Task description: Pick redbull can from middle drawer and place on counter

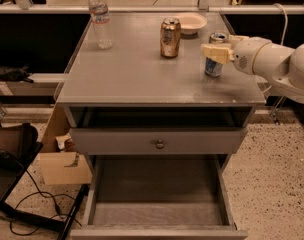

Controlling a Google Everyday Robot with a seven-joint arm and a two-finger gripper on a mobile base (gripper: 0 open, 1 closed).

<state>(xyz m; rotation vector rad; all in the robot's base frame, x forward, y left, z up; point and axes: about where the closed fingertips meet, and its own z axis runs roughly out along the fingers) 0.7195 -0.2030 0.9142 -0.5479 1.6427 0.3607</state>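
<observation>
I look down on a grey drawer cabinet whose flat, matte, slightly scuffed top is the bench (pixel 137 74). Below it the middle drawer (pixel 157 186) is pulled wide open toward me, a deep box with a flat dark-grey floor and low grey walls, and I see no can in it. Above it sits a partly open drawer's front (pixel 117 140) with a small round knob. My robot's smooth white arm (pixel 277 64) reaches in from the right edge of the view, over the bench's right side. Toward the back of the bench stand a clear plastic water bottle (pixel 100 19), a shallow pale bowl (pixel 191 23) and a wider gold-copper can (pixel 170 37). The redbull can (pixel 213 68), slim, blue and silver with a silver top, stands upright on the bench near its right edge, long axis vertical, base on the grey surface. The cream gripper (pixel 215 52) meets the can at its upper body, coming in level from the can's right. It has released the can. My judgement is that the placing is nearly done, and the next move depends on backing the gripper out to the right without tipping the can.
</observation>
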